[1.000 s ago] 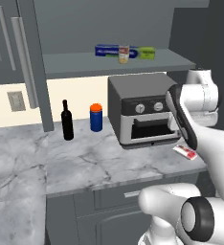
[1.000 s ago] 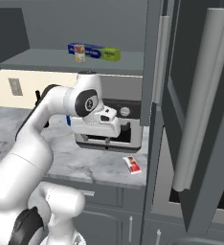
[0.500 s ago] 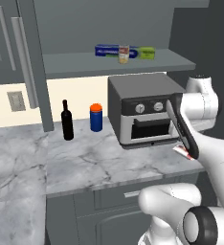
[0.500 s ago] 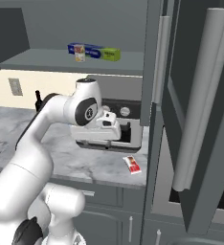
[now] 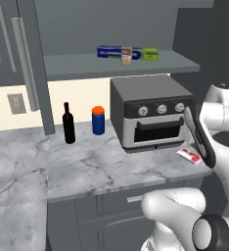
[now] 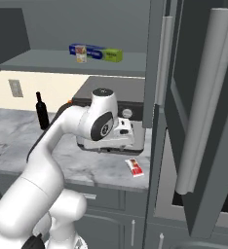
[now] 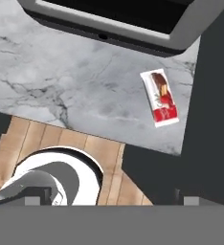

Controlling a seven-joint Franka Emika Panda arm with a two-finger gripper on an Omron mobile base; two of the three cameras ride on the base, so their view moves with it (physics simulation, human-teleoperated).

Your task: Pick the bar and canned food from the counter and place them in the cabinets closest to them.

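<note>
The bar, a flat red-and-white packet, lies flat on the counter near its front right corner, just in front of the toaster oven and apart from it. The right base view shows the same packet close to the counter's near edge, beside the edge of an open cabinet door that stands to its right. The canned food already sits on the open shelf of the upper cabinets, above the oven, against a long blue-and-green box. On the counter to the left of the oven stand a blue cylinder with an orange lid and a dark bottle, both well apart from the bar.

The pincer hangs above the counter's front edge, looking down; its jaws stand wide apart and hold nothing. In the hand view the bar lies ahead of the fingertips and to one side, not between them. The white arm bends over the counter in front of the oven.

Judged from this arrangement, the can's part of the task appears done and the step in hand is the approach to the bar. The next move calls for carrying the pincer forward over the packet, turning it so the jaws straddle the packet's narrow width, and lowering it until the tips reach the marble. The thin packet leaves little to grip, and the oven and the door edge stand close by.
</note>
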